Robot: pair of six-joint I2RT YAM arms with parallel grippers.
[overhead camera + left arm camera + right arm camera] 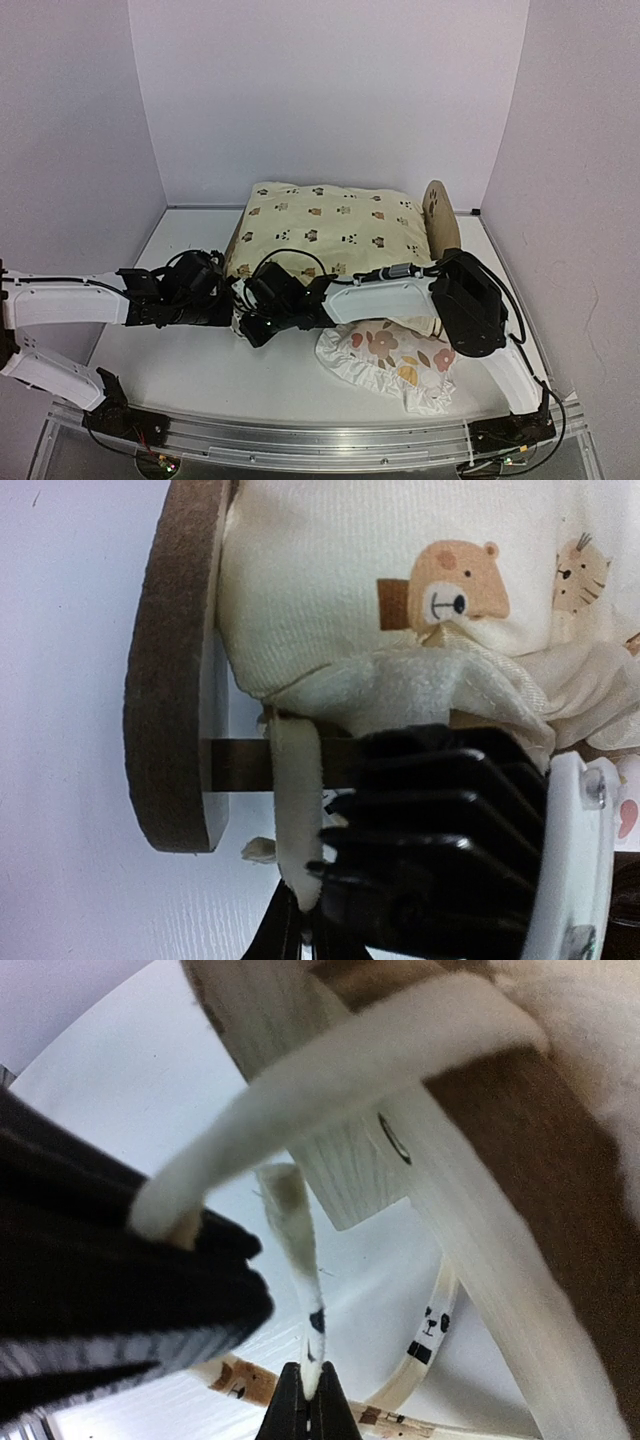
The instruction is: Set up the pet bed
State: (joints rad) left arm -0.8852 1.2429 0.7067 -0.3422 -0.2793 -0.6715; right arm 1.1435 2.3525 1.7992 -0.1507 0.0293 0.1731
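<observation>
At the back centre of the white table (190, 372) stands the small light-wood pet bed (436, 205), its arched headboard at the right end and a cream animal-print cushion (320, 225) covering its top. A ruffled white floral pillow (385, 355) lies on the table in front of it, near the right side. Both arms reach to the bed's near left corner, where the left gripper (225, 303) and the right gripper (248, 325) sit just beside each other.

From the left wrist, the bed's rounded wooden end board (170, 680) stands at the left with the cushion bulging against it. A cream fabric tie (295, 810) hangs from the cushion's corner down into the left gripper's pinched-together fingertips. The right gripper's black ribbed housing crowds the lower right.

From the right wrist, the fingertips are clenched on a thin printed tie strip (305, 1335) that rises toward the frame. A broad cream strap (330, 1090) crosses the wooden frame to the black housing on the left.
</observation>
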